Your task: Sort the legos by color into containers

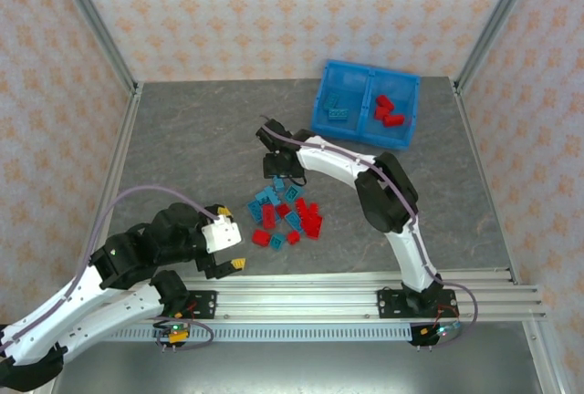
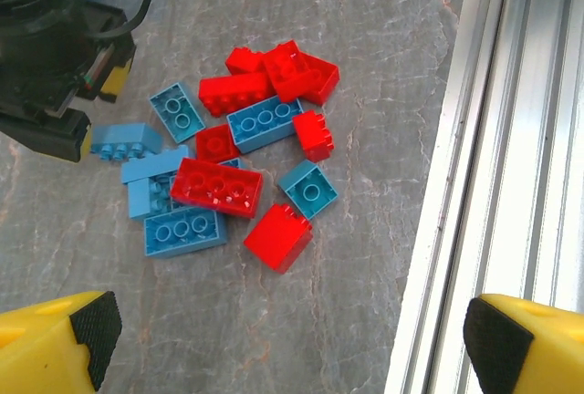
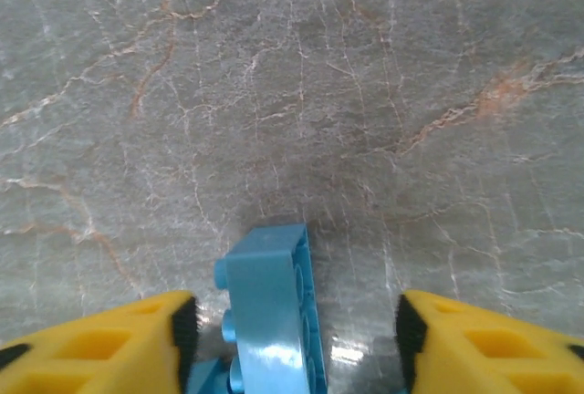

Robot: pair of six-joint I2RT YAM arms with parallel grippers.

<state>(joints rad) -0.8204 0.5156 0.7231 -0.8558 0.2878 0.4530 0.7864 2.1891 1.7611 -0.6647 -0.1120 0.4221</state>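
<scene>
Nearest, the left gripper [image 2: 294, 337] hangs just beside the legos [image 1: 287, 216], jaws wide and empty, the red and light blue pile loose on the counter [image 1: 182, 139]. Beyond it the right gripper [image 3: 294, 330] straddles one light blue brick [image 3: 274, 307] standing on edge, jaws partly open and not yet clamped. Likely light, stiff and slick, it looks best pinched across its flat side walls, not the studs. Farthest, the bin [image 1: 356, 136] holds blue bricks left, red right.

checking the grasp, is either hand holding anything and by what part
Nothing is gripped yet. A blue brick sits on edge inside the open right hand, with a gap on both sides. The left hand is open and empty.
</scene>
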